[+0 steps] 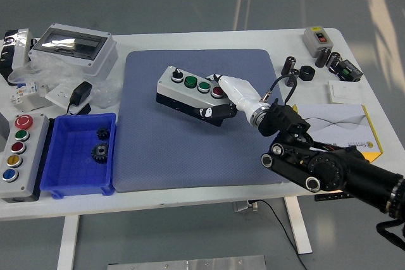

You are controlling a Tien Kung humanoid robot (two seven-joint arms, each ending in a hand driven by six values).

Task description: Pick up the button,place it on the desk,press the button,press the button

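A grey button box [188, 90] with a black base carries a black knob, two green buttons and a red button. It is over the blue mat [158, 150], behind the mat's middle, slightly tilted. My right hand [223, 100] is white, comes in from the lower right and is shut on the box's right end, fingers against the back side near the red button and thumb [211, 113] against the front side. I cannot tell whether the box touches the mat. The left arm is out of view.
A blue bin [69, 181] with two gears and a larger five-button box [30, 161] lie at the left. A grey enclosure [73, 45], plastic bags and a charger [80, 93] lie at the back left. A yellow-white carton [342, 129], black cylinders [291, 66] and a small switch box [317, 38] lie at the right.
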